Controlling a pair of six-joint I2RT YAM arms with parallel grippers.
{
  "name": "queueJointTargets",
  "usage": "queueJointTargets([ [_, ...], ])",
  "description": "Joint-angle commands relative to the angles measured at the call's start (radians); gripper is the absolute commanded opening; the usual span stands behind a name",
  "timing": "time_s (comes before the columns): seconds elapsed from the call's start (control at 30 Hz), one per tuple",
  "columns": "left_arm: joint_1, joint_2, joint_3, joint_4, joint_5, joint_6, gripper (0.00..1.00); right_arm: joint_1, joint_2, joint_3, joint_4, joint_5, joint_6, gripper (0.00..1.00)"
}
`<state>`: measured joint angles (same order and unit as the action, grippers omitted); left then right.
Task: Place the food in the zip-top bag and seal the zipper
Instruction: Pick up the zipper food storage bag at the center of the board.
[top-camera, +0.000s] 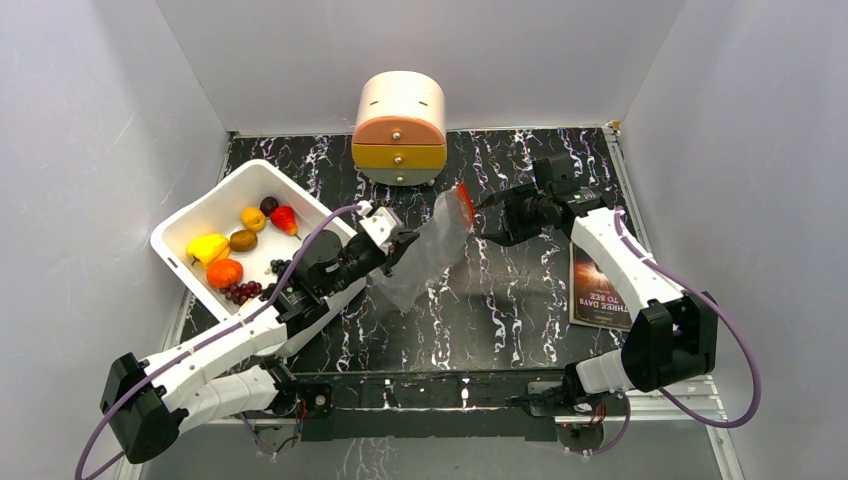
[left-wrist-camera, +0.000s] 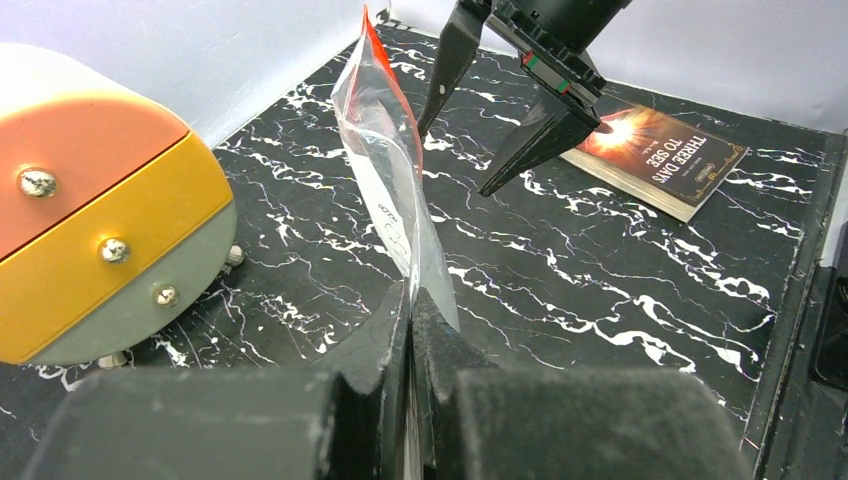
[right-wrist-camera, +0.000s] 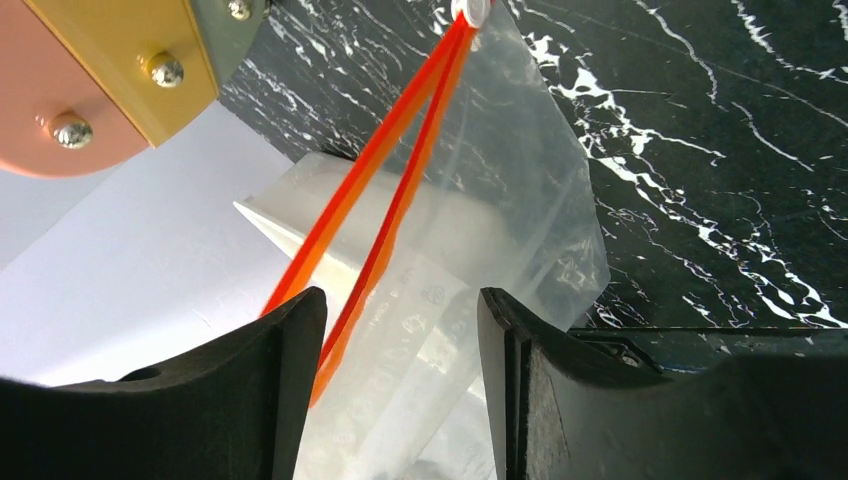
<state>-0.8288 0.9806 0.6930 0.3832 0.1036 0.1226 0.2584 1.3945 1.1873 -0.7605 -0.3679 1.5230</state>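
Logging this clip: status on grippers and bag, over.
Left gripper shut on bag, held up. Right gripper open beside unsealed zipper. Food in white tub. Drawer box close by.

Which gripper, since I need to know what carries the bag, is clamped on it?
The left gripper: its jaws are shut on the clear bag, holding it up. The right gripper stands open beside the red-orange zipper.

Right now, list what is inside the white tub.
Yellow, orange, brown and red toy pieces plus grape bunches lie in the tub; the left arm covers its near edge.
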Motion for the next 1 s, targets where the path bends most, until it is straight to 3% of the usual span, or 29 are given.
queueJointTargets([
  [0.0,-0.006,-0.031,0.000,0.018,0.040,0.008,0.00,-0.018,-0.043,-0.035,0.074,-0.006,0.041,0.55],
  [0.6,-0.006,-0.019,0.003,0.033,0.050,0.027,0.00,-0.020,-0.054,-0.063,0.026,-0.042,0.012,0.54],
  [0.97,-0.006,-0.019,-0.023,0.079,0.045,0.004,0.00,-0.019,-0.030,-0.053,0.070,-0.080,0.006,0.43],
])
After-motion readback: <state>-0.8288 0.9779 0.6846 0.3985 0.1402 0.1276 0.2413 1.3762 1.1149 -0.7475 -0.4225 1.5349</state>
